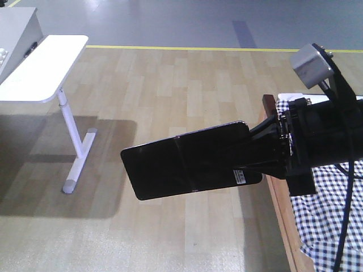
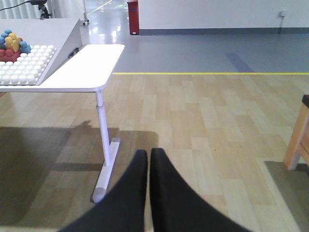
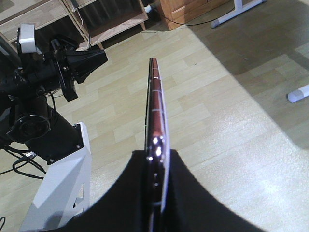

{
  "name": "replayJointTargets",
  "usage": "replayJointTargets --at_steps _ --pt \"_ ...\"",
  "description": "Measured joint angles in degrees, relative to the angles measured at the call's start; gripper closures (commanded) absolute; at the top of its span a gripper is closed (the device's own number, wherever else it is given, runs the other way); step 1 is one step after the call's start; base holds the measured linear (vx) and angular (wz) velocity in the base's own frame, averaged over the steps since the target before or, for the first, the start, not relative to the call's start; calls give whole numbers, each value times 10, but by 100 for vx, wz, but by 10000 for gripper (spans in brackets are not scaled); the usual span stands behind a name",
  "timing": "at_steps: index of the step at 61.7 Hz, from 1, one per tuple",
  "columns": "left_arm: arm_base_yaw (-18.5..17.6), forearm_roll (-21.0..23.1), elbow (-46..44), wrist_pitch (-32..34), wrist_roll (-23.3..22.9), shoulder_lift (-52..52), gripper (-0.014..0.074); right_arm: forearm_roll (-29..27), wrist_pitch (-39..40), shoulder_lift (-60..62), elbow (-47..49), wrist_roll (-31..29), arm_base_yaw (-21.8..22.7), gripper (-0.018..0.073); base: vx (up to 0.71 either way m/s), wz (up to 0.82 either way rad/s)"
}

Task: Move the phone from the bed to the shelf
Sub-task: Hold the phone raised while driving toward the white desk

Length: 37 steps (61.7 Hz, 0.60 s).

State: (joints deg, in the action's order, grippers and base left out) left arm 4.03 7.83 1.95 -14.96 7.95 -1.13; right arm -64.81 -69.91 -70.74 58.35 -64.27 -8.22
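Phone, the thin glossy black rectangular slab with a white barcode sticker (image 1: pixel 187 164), is off the bed and in the air over the pale wood-plank floor (image 1: pixel 170 85). The right gripper (image 1: pixel 247 153) clamps it at one short end, jaws closed on it. From there it juts toward 9 o'clock in the front view, broad face to the camera. The right wrist view shows it edge-on, pinkish rim up, so we judge the pinch sits across its flat faces, leaving most of its length free to slide onto a board. The black-and-white gingham bed (image 1: pixel 317 226) lies at 4 o'clock, below the arm. The pale natural-wood shelf (image 3: pixel 120 28) shows at 11 o'clock in the right wrist view, well apart; the carry is not yet done. The left gripper (image 2: pixel 147 164) hangs over the floor, jaws pressed together on nothing, out of the way.
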Motion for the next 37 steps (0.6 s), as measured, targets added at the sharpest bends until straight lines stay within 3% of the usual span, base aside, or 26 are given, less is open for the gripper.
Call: replayJointTargets --at_steps 37 --pt "0 0 0 0 0 0 596 0 0 0 0 0 0 561 20 18"
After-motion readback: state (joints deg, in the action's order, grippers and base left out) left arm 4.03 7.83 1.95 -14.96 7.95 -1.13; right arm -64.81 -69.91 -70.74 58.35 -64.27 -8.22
